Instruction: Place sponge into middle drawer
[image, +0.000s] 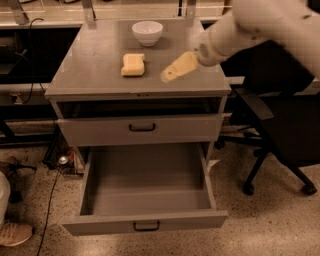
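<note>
— Where is the sponge (133, 64)?

— On the desk (85, 75), left of centre, lying flat, in front of the white bowl (147, 32) and well apart from it. It looks almost square from here. A notch shows on its right edge, so its long axis seems to run front to back, turned a little off the desk's edges. I cannot say that firmly.

— And your gripper (167, 75)?

— Above the right half of the desk, just beside the sponge on its right and not touching it. My fingers (181, 64) slant down and to the left, tips toward the sponge's near right corner. They read as one tapered wedge, but they are wide open, with nothing between them.

— The middle drawer (145, 220)?

— Pulled far out below the upper drawer (142, 129), its black handle facing front. The sponge is not in it.
</note>
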